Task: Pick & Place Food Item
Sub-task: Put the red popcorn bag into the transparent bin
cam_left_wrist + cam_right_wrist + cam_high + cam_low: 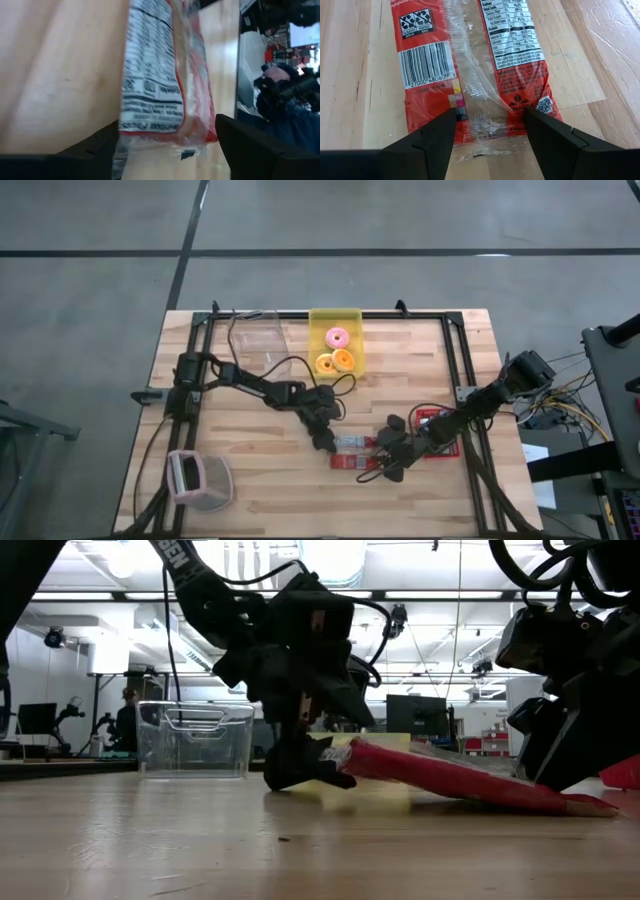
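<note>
Snack packet, a red wrapper with a clear seam and a nutrition panel printed on its back, lies on the wooden table toward the front middle, between the two arms. In the low view it is not flat: the end by the left gripper rides up off the boards while the far end slopes down to the wood beside the right gripper. Each wrist view shows that arm's dark fingers spread apart, one finger on each side of its end of the packet; the left fingers straddle the packet's width, and I cannot tell whether they press the film or only flank it. The right fingers stand just at the crimped edge, open and not pinching. My reading is that the task is at the grasp step, with nothing carried yet. Next, one gripper needs to close firmly across the wrapper, since thin film can slip or crumple, and lift it clear before travelling to a container (likely the clear bin or the yellow tray holding the toy doughnuts at the far edge, though the task names none). A pink basket sits at the near left corner.
</note>
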`<state>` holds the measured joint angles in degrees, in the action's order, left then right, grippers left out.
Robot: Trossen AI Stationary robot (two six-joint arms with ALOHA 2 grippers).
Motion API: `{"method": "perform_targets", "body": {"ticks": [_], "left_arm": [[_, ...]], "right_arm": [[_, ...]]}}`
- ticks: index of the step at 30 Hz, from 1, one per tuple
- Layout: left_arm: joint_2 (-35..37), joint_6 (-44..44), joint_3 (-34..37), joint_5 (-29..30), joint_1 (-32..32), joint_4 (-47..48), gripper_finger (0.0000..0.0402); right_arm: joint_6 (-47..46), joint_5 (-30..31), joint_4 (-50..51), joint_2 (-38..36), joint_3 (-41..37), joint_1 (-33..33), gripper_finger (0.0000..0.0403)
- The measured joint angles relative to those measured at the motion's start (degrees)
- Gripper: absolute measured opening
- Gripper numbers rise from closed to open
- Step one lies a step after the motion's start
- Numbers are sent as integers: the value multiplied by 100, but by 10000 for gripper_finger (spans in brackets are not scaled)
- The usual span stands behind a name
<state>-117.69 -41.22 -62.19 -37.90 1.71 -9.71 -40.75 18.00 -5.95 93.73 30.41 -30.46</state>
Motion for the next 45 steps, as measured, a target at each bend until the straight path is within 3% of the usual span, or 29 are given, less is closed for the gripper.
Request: {"method": "perform_targets", "body": {"ticks": [13, 23, 28, 45], "left_arm": [[-7, -268, 7, -409, 40, -594, 272], [-2, -328, 7, 196, 37, -569, 240], [2, -340, 7, 230, 33, -569, 225], [9, -357, 7, 421, 29, -588, 72]], "right_arm": [[46, 4, 0, 0, -2, 0, 233], [46, 31, 1, 0, -4, 0, 233], [46, 31, 1, 0, -4, 0, 233], [50, 22, 1, 0, -4, 4, 233]]}}
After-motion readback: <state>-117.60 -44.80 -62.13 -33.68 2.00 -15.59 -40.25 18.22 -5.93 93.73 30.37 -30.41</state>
